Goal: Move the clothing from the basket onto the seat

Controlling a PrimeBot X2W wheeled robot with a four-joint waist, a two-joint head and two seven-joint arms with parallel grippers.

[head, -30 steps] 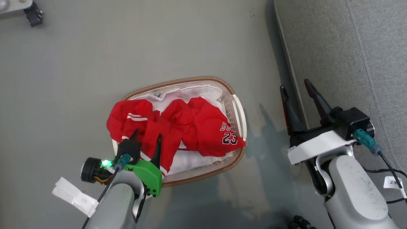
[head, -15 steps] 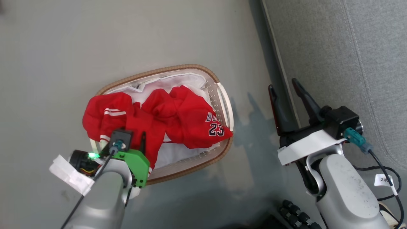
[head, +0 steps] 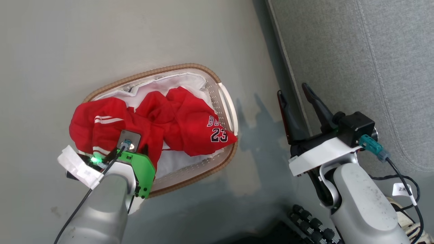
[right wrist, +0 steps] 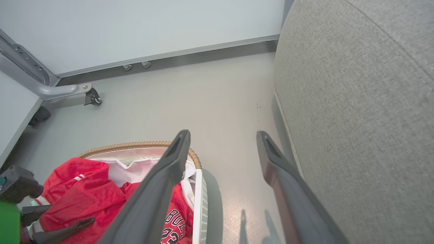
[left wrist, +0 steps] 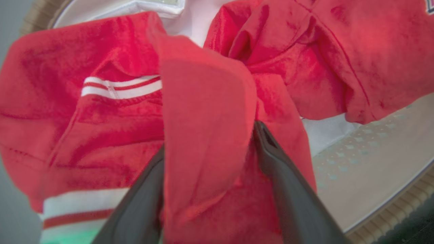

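The clothing [head: 183,125], red with white stripes and a "23" print, lies heaped in the basket [head: 190,66] on the floor, one part hanging over the basket's left rim. My left gripper [head: 130,150] points down into the heap. In the left wrist view, the left gripper [left wrist: 210,137] has its jaws wide apart on either side of a raised fold of the clothing [left wrist: 203,118]. My right gripper [head: 292,89] hangs open and empty between the basket and the grey seat [head: 356,67]. The right wrist view shows the right gripper [right wrist: 222,133], the seat [right wrist: 356,118], the basket [right wrist: 135,145] and the clothing [right wrist: 84,196].
A white liner [head: 190,81] shows under the red cloth. A metal frame leg with a caster [right wrist: 91,96] stands near the wall beyond the basket. Cables [head: 403,189] hang by my right forearm, and a black ribbed part [head: 312,223] lies at the bottom.
The head camera has shifted, sliding the scene left. My left gripper has sunk deeper into the red clothing, so its fingers are on either side of a fold. The right gripper keeps its pose.
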